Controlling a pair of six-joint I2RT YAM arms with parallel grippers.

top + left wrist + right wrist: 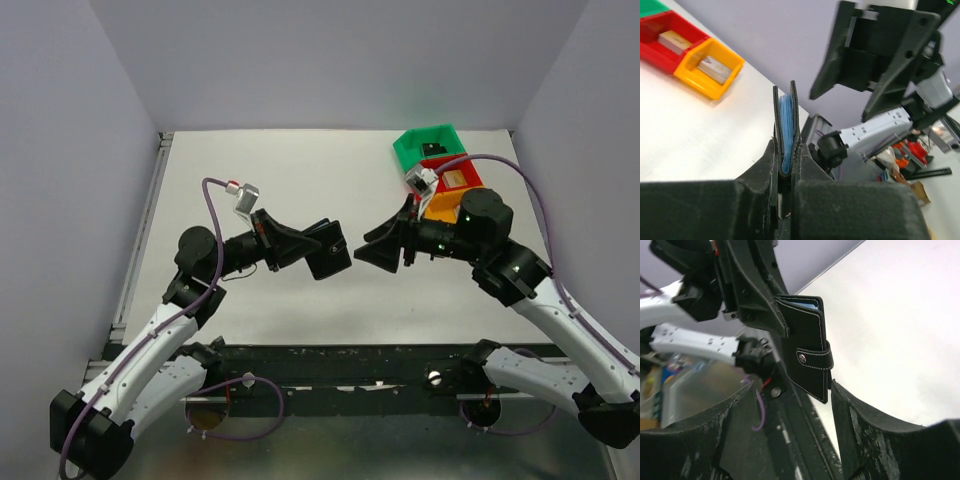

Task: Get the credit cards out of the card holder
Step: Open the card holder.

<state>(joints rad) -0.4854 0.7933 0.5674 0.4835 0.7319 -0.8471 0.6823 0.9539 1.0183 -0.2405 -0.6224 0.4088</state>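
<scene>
Clamping the closed card holder (807, 340) in our left fingers (757, 172), we offer its strap (815, 358) to our wide-spread right fingers (865, 435), presumably for unsnapping.

Work surface: flat white matte tabletop (300, 190), with a pale metal rail (140, 240) along its left edge and a black frame bar (350, 358) across the near edge. Standing on it, far right: three small open plastic bins in one row, touching. The green bin (405, 148) sits farthest back, the red bin (661, 62) in the middle, the orange-yellow bin (700, 82) nearest. Red holds a tan block (671, 41), orange a grey block (714, 67). Green holds a small dark item (432, 150), not identifiable.
</scene>
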